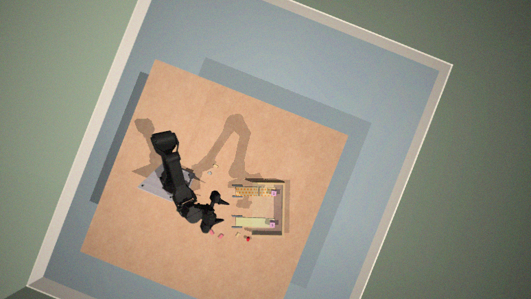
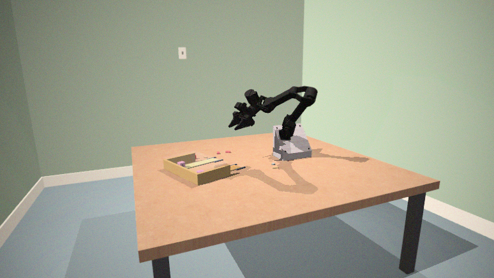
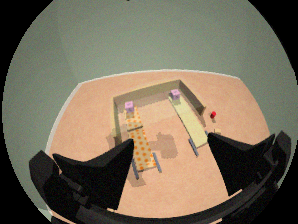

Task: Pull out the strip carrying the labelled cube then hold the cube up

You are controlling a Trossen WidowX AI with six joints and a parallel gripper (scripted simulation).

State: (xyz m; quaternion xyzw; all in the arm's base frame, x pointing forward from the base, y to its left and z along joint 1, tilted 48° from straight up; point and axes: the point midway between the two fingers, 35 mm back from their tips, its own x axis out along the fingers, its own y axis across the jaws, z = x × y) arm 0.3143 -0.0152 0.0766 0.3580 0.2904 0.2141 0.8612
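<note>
A plain pale yellow-green strip shows no break; a pink-lilac cube is at its far end. An orange-dotted strip has a dark line across it, as if in two pieces; another pink-lilac cube is at its far end. Both cubes show a small mark in the overhead view, too small to read. My gripper is open and empty, high above the table, short of the strips' near ends.
A three-sided wooden wall surrounds the strips' far ends. Dark bars flank the near ends. A red piece, a tan piece and pink blocks lie outside the wall.
</note>
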